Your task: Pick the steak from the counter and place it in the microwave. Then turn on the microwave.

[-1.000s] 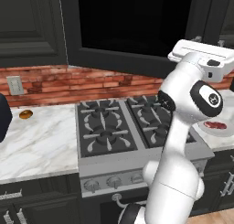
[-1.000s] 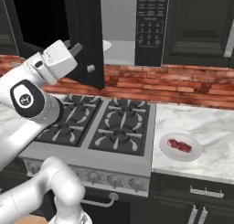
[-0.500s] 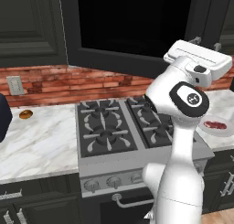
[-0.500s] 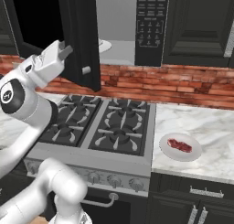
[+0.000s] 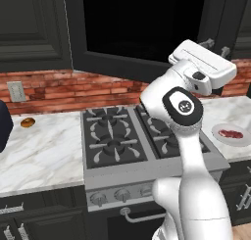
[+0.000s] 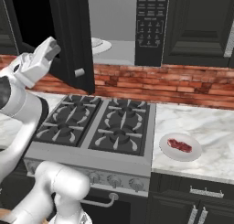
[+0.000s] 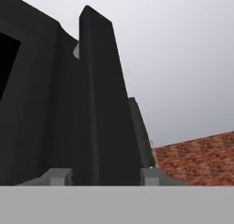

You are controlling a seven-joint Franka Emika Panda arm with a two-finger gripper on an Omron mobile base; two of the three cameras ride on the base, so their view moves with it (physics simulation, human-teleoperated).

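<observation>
the microwave (image 6: pixel 137 26) hangs above the brick wall (image 6: pixel 183 83) with its black door (image 6: pixel 68 35) swung wide open, showing a pale grey inside and a white round plate (image 6: pixel 98 45) on its floor; the keypad sits on its right side. below it the grey stovetop (image 6: pixel 103 131) with black grates lies between two stretches of the counter (image 6: pixel 215 136), white marble with grey veins. the white arm (image 5: pixel 188 151) rises in front of the stove and reaches up to the free edge of the open door. the gripper (image 7: pixel 105 177) has its two tips on either side of that door edge, pinching it, as the hand view shows close up. the steak (image 6: pixel 179 145), a small dark-red slab, lies on a small white dish (image 6: pixel 192 154) on the counter to the right of the stove, well apart from the gripper. a small orange-brown roundish item (image 5: pixel 27 122) sits on the counter left of the stove, near the wall.
</observation>
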